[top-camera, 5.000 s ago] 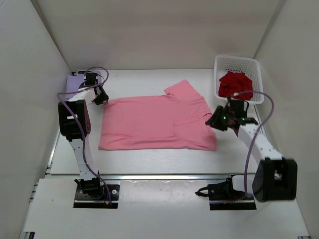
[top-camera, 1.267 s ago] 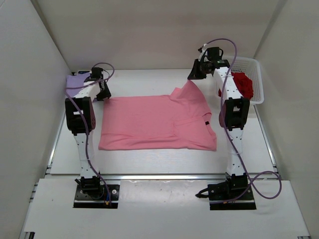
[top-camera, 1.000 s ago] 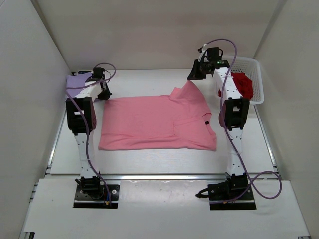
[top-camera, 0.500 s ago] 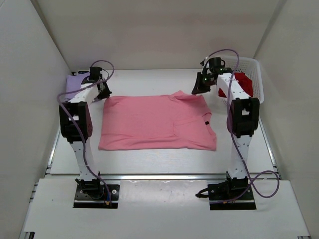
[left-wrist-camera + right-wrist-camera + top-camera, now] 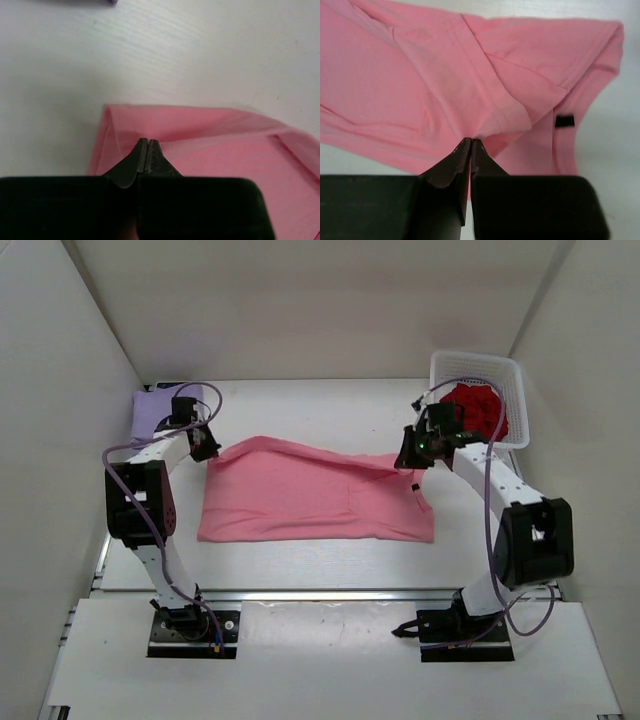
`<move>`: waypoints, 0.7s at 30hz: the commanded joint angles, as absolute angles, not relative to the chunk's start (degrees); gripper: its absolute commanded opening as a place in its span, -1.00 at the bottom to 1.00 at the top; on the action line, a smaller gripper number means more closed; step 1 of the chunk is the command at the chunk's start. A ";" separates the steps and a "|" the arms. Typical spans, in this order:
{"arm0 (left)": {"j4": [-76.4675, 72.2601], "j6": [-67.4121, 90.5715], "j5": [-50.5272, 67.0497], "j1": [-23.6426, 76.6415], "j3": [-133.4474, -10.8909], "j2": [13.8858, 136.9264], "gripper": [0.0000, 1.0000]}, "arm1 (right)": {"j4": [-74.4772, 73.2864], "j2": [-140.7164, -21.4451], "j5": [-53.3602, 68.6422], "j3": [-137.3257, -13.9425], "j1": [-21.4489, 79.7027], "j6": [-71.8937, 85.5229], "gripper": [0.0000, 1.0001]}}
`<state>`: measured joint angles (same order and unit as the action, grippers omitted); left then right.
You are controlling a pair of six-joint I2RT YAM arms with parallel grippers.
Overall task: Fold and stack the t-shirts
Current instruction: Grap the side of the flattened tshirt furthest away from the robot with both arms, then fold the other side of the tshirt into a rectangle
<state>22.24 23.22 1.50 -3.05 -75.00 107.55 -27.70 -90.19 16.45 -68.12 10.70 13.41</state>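
Fabric is pinched at both far corners. The left gripper [image 5: 147, 144] has its jaws pressed together on one corner of the pink t-shirt [image 5: 310, 502]. The right gripper [image 5: 470, 144] is clamped the same way on a sleeve hem, with the cloth bunching right at its tips. Between the two hands the shirt's far edge rides up off the table [image 5: 320, 565] as a slack ridge. The rest of the shirt lies flat below them and back toward the arm bases. A small black tag [image 5: 564, 120] sits just behind and to the right of the right gripper's tips.

Close beyond the left gripper, on its outer side, lies the lavender t-shirt [image 5: 158, 408], folded small. Just past the right gripper, also on its outer side, the dark red t-shirt [image 5: 472, 410] is heaped in the white basket [image 5: 480, 362].

The pink shirt looks light, thin and completely limp. It will probably sag in the middle between the two pinch points, drag on the tabletop and hold no shape of its own. A pinch on a single thin layer could slip if one hand pulls ahead of the other. The safer holds are likely the stitched hems at the corners, where the cloth is doubled. With the hands well apart but not level, the lifted edge may not come down straight.
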 commanded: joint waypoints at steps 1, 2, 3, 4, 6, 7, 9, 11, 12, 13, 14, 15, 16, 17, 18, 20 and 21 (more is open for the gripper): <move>19.87 24.26 2.20 -5.09 -71.29 99.86 -1.00 | -23.56 -81.84 12.83 -60.24 10.99 14.67 -1.00; 19.43 24.00 2.28 -5.01 -69.45 98.89 -1.00 | -23.21 -79.04 12.40 -56.38 10.81 15.03 -0.99; 18.90 24.17 2.11 -5.53 -67.61 97.05 -1.00 | -22.59 -76.66 12.48 -55.12 9.77 15.81 -0.99; 18.90 23.82 2.37 -5.54 -66.72 95.90 -1.00 | -22.07 -75.16 12.22 -51.89 9.32 15.99 -1.00; 19.50 23.47 1.59 -6.06 -65.48 94.75 -1.00 | -21.45 -69.90 12.75 -47.56 7.83 17.66 -1.00; 19.51 23.38 1.50 -5.89 -65.22 94.40 -1.00 | -20.40 -69.18 12.74 -45.03 7.39 18.01 -1.00; 19.52 23.73 3.16 -6.76 -64.17 93.87 -1.00 | -20.92 -67.24 12.57 -42.29 5.72 18.71 -1.00; 19.25 23.82 3.08 -6.94 -63.20 93.69 -1.00 | -22.49 -66.62 12.92 -41.23 4.57 18.46 -1.00; 19.68 23.38 2.55 -6.68 -62.93 93.95 -1.00 | -22.59 -65.93 13.44 -40.26 3.61 18.81 -0.99; 19.95 23.12 2.37 -6.85 -62.49 94.22 -1.00 | -23.02 -65.57 13.71 -38.69 3.26 19.16 -0.99; 19.86 23.12 2.98 -6.59 -62.49 94.65 -1.00 | -22.68 -65.31 13.80 -37.98 2.56 19.07 -1.00; 20.21 23.38 3.34 -6.59 -62.06 94.75 -1.00 | -22.85 -64.95 13.54 -36.23 2.11 19.33 -0.99; 20.30 23.47 4.04 -6.77 -61.62 95.01 -1.00 | -22.59 -64.86 13.27 -35.95 1.59 19.60 -1.00; 19.78 23.64 4.83 -7.55 -61.26 95.18 -1.00 | -22.50 -64.43 13.01 -35.08 1.41 19.43 -1.00; 20.12 23.90 5.27 -7.30 -60.56 95.36 -1.00 | -22.76 -64.51 12.92 -34.20 1.23 19.51 -1.00; 20.21 23.82 5.71 -7.12 -60.38 95.36 -1.00 | -23.47 -65.21 11.87 -34.62 1.76 18.90 -1.00; 20.65 23.64 5.63 -7.12 -60.12 95.71 -0.99 | -23.64 -65.82 11.60 -34.89 2.28 18.98 -1.00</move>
